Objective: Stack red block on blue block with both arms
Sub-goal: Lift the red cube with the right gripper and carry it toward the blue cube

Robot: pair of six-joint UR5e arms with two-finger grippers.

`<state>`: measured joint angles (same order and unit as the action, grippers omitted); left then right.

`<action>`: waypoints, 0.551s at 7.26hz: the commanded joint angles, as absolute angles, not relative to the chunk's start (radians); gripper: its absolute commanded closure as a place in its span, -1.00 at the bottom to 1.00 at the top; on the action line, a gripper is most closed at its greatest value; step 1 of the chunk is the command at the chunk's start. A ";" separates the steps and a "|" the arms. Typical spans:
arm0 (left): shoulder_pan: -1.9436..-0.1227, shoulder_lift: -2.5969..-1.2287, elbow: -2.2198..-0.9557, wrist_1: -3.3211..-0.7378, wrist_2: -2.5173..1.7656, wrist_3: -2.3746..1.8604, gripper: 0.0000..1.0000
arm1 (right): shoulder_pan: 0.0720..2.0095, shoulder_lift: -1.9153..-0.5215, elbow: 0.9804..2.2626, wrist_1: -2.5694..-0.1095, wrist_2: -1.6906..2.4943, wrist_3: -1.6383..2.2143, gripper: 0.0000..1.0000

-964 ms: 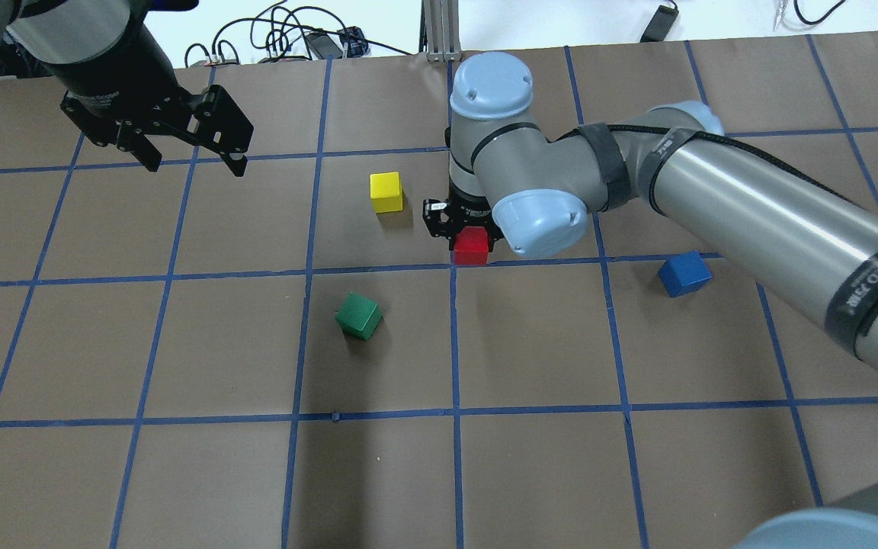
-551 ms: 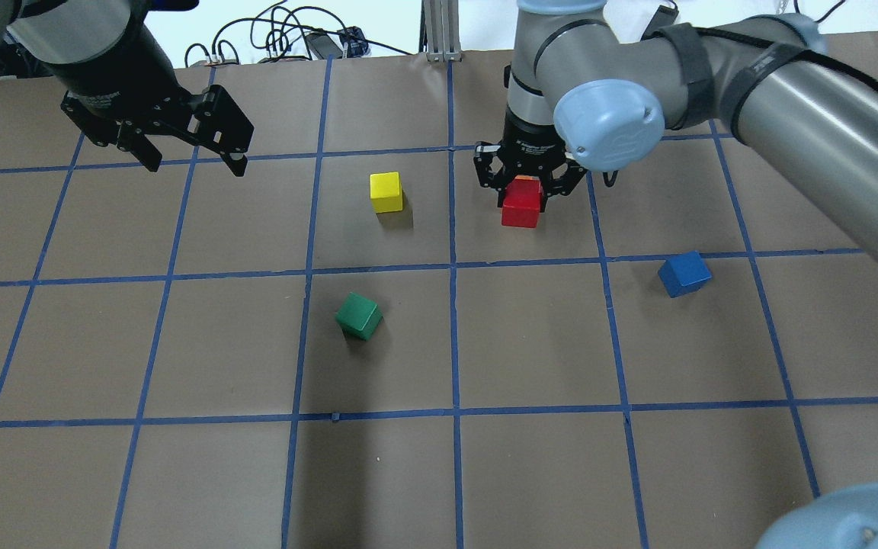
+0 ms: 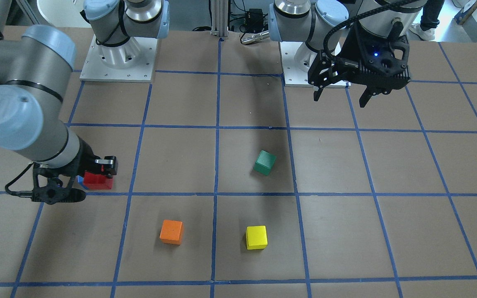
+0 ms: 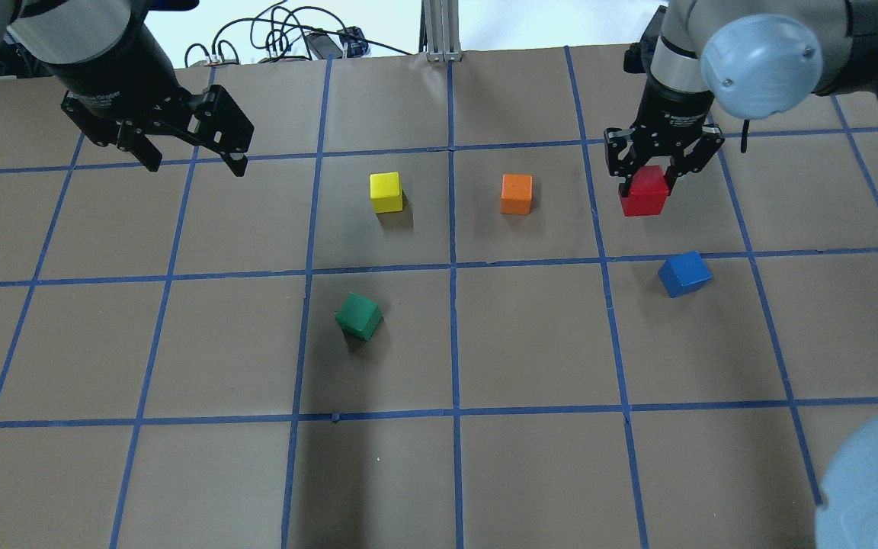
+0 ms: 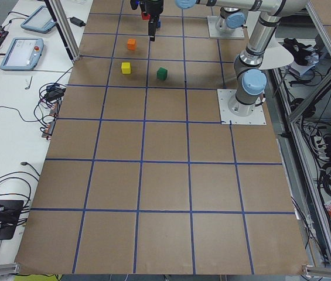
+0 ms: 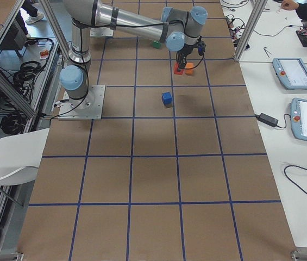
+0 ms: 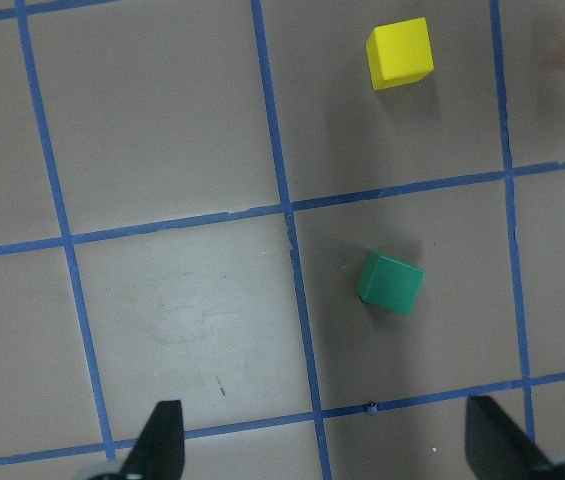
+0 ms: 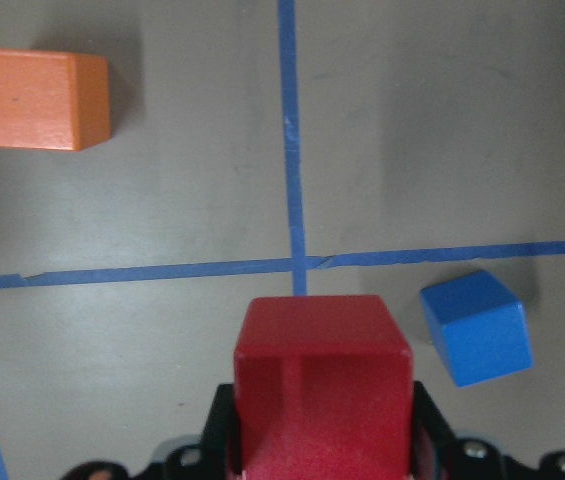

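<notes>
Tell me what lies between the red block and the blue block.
Only bare table and one blue tape line separate the red block from the blue block, seen overhead.

The table is brown, ruled into squares by blue tape lines; each block is one plain colour: red block, blue block, orange block, yellow block, green block; the left arm and right arm are silver-grey with pale-blue caps; the left gripper and right gripper are black.

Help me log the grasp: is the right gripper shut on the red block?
Shut: the right gripper clamps its jaws on opposite sides of the red block, short of the blue block.
</notes>
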<state>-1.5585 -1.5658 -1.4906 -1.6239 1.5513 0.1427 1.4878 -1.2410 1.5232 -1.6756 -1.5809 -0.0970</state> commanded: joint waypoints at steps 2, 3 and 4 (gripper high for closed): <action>-1.559 -1.566 -1.491 -1.623 1.552 0.143 -1.00 | 1.339 -1.255 1.610 -1.690 -1.571 -0.310 1.00; -1.559 -1.566 -1.491 -1.624 1.551 0.143 -1.00 | 1.339 -1.267 1.632 -1.703 -1.569 -0.316 1.00; -1.559 -1.565 -1.491 -1.624 1.551 0.143 -1.00 | 1.339 -1.272 1.653 -1.724 -1.575 -0.366 1.00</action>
<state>-1.5585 -1.5658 -1.4910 -1.6240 1.5513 0.1427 1.3446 -1.2624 1.6238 -1.7024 -1.5720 -0.3176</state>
